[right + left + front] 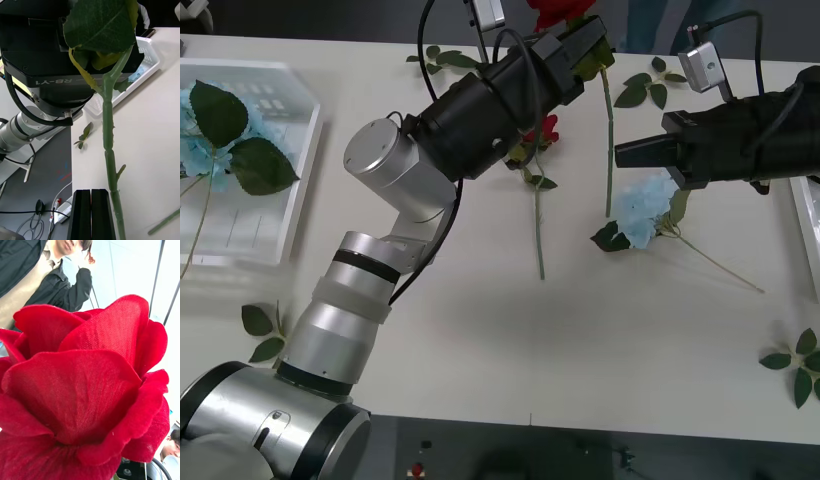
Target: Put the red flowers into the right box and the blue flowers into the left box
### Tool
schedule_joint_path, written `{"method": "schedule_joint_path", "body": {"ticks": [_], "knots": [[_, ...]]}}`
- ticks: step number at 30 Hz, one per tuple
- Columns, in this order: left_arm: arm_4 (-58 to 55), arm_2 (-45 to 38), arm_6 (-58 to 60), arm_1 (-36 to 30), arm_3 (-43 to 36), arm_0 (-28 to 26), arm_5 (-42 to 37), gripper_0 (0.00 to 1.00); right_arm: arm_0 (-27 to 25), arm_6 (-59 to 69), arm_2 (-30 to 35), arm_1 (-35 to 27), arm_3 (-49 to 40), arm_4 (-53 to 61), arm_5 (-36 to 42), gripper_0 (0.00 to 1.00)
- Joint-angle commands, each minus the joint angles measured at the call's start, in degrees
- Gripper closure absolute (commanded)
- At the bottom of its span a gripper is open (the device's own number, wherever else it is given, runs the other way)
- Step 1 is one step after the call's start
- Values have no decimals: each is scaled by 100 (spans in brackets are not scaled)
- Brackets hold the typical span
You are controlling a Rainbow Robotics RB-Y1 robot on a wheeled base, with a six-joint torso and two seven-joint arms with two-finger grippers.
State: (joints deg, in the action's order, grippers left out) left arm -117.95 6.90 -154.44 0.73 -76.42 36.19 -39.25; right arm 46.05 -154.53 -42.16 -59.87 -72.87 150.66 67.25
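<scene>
My left gripper (583, 47) is raised over the far middle of the table, shut on a red flower just below its bloom (561, 10). That bloom (82, 390) sits close before the left wrist camera. Its green stem (608, 150) hangs in the air above the table. My right gripper (621, 154) reaches in from the right, shut and holding nothing, its fingers (91, 213) pressed together right beside the stem (110, 150). A second red flower (549, 128) lies on the table under the left arm. One blue flower (647, 208) lies below the right gripper. Another blue flower (202, 140) rests in the left box (298, 190).
The right box's pale rim (807, 215) shows at the right edge. Loose green leaf sprigs lie at the front left (264, 333), front right (796, 364) and along the far side (646, 86). The left arm's silver links (385, 170) cross the table's middle left.
</scene>
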Motion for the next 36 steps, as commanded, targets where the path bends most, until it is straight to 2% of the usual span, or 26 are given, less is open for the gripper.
{"method": "schedule_joint_path", "body": {"ticks": [1, 19, 20, 21, 22, 36], "knots": [[-26, -84, -56, 27, -101, 222, 5, 100, 150, -47, 103, 46, -131, 8, -36, 100], [-852, -137, -56, 27, -339, 213, -469, 100, 141, -47, 103, 46, -122, 8, -63, 100], [-852, -145, -56, 27, -339, 213, -469, 100, 150, -47, 103, 46, -114, 8, -63, 81], [-852, -137, -56, 27, -348, 213, -469, 100, 150, -47, 103, 46, -105, 8, -63, 51], [-852, -137, -56, 27, -339, 213, -469, 100, 150, -47, 103, 46, -61, 8, -72, 0], [-527, -145, -56, 27, -339, 213, -373, 100, 159, -47, 217, -25, 308, 394, 7, 0]]}}
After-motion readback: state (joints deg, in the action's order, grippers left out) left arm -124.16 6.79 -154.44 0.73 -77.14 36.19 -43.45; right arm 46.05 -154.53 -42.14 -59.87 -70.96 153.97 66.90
